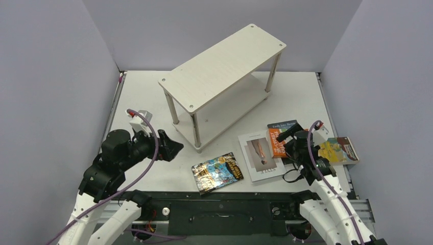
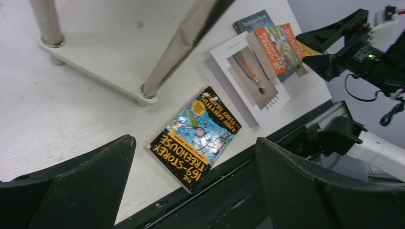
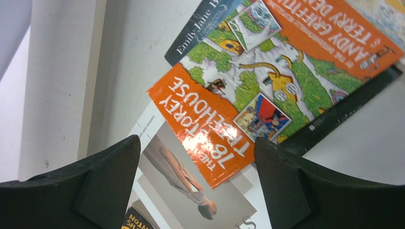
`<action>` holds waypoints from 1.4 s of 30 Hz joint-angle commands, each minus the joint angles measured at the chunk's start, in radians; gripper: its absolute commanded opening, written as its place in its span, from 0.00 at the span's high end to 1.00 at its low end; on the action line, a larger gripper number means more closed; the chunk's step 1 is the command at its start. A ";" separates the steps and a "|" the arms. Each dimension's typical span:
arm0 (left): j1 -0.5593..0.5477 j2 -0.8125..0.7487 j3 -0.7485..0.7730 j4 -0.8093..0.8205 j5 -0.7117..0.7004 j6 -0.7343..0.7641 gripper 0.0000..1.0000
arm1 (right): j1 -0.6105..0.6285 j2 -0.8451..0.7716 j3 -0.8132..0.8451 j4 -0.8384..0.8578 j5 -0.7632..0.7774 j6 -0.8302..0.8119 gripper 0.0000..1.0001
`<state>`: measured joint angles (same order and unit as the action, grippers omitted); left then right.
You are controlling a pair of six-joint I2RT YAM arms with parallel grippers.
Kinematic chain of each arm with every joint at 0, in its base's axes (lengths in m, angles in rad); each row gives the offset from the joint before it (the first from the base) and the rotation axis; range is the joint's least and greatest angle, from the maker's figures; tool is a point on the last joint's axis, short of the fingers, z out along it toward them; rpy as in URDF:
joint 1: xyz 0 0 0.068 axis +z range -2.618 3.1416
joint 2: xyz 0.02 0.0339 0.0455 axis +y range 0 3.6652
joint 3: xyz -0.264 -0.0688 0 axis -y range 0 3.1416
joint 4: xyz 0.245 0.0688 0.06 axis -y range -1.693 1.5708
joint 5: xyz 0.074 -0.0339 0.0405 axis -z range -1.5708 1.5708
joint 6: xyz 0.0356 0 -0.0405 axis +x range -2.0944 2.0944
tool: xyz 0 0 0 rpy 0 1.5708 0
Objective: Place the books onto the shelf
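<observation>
The white two-tier shelf (image 1: 224,66) stands at the back centre with both boards bare. Several books lie flat near the front edge. The glossy comic book (image 1: 218,172) is left of a white book with a figure photo (image 1: 260,154). An orange book (image 1: 280,143) rests partly on the white one and on a dark blue-grey book (image 1: 283,124). A yellow-teal book (image 1: 338,150) lies far right. My left gripper (image 1: 176,146) hovers open, left of the comic book (image 2: 196,138). My right gripper (image 1: 287,133) hangs open above the orange book (image 3: 267,81), holding nothing.
The shelf's thin metal front leg (image 2: 176,52) and lower board (image 2: 105,43) stand close to my left gripper. A black rail (image 1: 224,196) runs along the table's near edge. Grey walls enclose the left, back and right sides.
</observation>
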<state>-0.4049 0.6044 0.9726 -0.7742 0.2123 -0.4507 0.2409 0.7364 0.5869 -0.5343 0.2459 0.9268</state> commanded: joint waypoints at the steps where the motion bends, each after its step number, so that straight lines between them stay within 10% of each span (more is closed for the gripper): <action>1: -0.110 0.001 -0.024 0.165 0.040 -0.061 0.04 | -0.009 -0.126 -0.093 -0.046 0.043 0.193 0.17; 26: -0.498 0.294 -0.038 0.425 0.008 -0.024 0.04 | -0.305 -0.254 -0.509 0.445 -0.328 0.424 0.20; 38: -0.520 0.336 -0.007 0.454 -0.080 0.038 0.04 | -0.386 -0.058 -0.639 0.812 -0.364 0.474 0.19; 42: -0.521 0.325 -0.011 0.453 -0.115 0.054 0.04 | -0.414 -0.051 -0.666 0.841 -0.332 0.471 0.35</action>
<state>-0.9215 0.9489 0.9150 -0.3828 0.1509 -0.4328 -0.1436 0.6708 0.0143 0.2115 -0.1246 1.3949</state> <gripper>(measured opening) 0.965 0.754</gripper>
